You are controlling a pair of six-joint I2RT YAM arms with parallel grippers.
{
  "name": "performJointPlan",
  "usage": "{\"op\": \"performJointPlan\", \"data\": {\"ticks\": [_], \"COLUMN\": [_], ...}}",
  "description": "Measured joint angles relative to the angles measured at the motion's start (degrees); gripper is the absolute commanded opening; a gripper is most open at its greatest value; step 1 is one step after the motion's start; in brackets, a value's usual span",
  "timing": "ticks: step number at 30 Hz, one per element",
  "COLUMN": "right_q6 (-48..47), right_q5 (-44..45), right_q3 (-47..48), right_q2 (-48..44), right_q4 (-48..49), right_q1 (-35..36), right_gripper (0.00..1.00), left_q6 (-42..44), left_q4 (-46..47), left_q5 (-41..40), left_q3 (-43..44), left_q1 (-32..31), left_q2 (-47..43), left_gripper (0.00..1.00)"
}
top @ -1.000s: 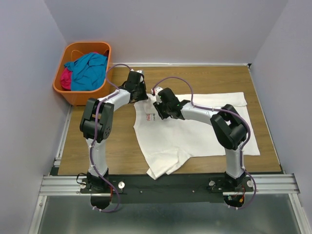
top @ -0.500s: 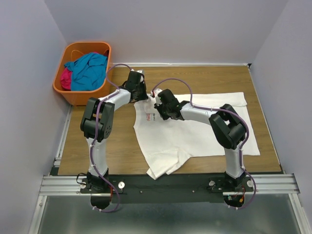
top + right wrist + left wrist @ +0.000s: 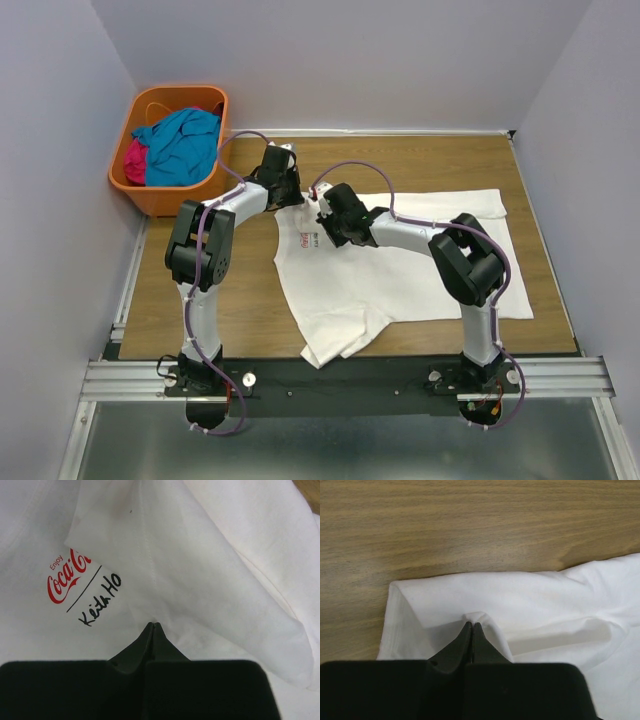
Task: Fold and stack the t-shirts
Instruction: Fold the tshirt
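The white tee (image 3: 420, 270) mid-frame is plain, apart from a small red script logo (image 3: 64, 579) and black handwriting (image 3: 100, 600) under a thin black line. At upper left, the basket (image 3: 160, 200) is orange; in it are a teal tee (image 3: 185, 145) and a magenta tee (image 3: 135, 160). The table (image 3: 430, 165) is brown with wood grain. The left arm (image 3: 205, 300) and right arm (image 3: 480, 325) are white with black joints, and the cables (image 3: 350, 164) are purple. The walls (image 3: 350, 60) are pale lilac-grey.

Rumpled white t-shirt (image 3: 400, 280) flat on table (image 3: 530, 170)

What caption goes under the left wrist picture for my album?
The left gripper pinches the white t-shirt on the wooden table.
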Motion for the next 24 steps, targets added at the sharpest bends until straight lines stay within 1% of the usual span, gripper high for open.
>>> {"op": "performJointPlan", "data": {"ticks": [1, 2, 4, 6, 18, 19, 20, 24], "right_q6": [-0.04, -0.09, -0.09, -0.26, -0.44, -0.44, -0.55, -0.83], "right_q5": [-0.07, -0.24, -0.68, -1.4, -3.17, -3.17, -2.95, -2.12], "right_q3": [0.0, 0.0, 0.0, 0.0, -0.37, -0.42, -0.44, -0.52], "right_q2": [0.0, 0.0, 0.0, -0.02, -0.02, -0.02, -0.02, -0.02], "right_q4": [0.0, 0.0, 0.0, -0.02, 0.09, 0.15, 0.2, 0.35], "right_q1": [-0.02, -0.02, -0.02, -0.02, -0.02, -0.02, -0.02, -0.02], "right_gripper": [0.21, 0.24, 0.28, 0.29, 0.29, 0.27, 0.23, 0.14], "left_q6": [0.02, 0.02, 0.0, 0.0, 0.0, 0.0, 0.02, 0.0], "left_q4": [0.0, 0.0, 0.0, 0.02, 0.02, 0.02, 0.02, 0.02], "left_q5": [0.0, 0.0, 0.0, 0.0, 0.0, 0.0, 0.0, 0.0], "left_q3": [0.0, 0.0, 0.0, 0.0, 0.0, 0.0, 0.0, 0.0], "left_q1": [0.0, 0.0, 0.0, 0.0, 0.0, 0.0, 0.0, 0.0], "left_q2": [0.0, 0.0, 0.0, 0.0, 0.0, 0.0, 0.0, 0.0], "left_gripper": [0.0, 0.0, 0.0, 0.0, 0.0, 0.0, 0.0, 0.0]}}
